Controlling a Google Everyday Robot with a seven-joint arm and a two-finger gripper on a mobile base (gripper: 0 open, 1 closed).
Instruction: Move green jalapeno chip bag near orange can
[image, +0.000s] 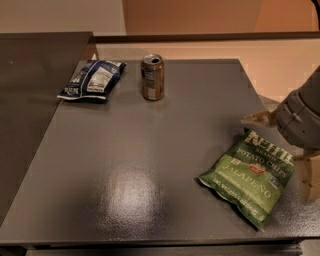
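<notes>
Gripper (278, 156): I see it at the right edge of the table (150, 150), over the bag's top corner.
Jaws: spread wide, holding nothing.
Green jalapeno chip bag (248, 178): flat, front right.
Orange can (152, 77): upright at the back, well apart from it.

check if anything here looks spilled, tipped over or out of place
Nothing stands out. The orange can stands upright at the far side, the blue snack bag lies flat to its left, and the green jalapeno chip bag lies flat, angled, near the right edge of the table. The gripper hangs open beside that bag.
</notes>
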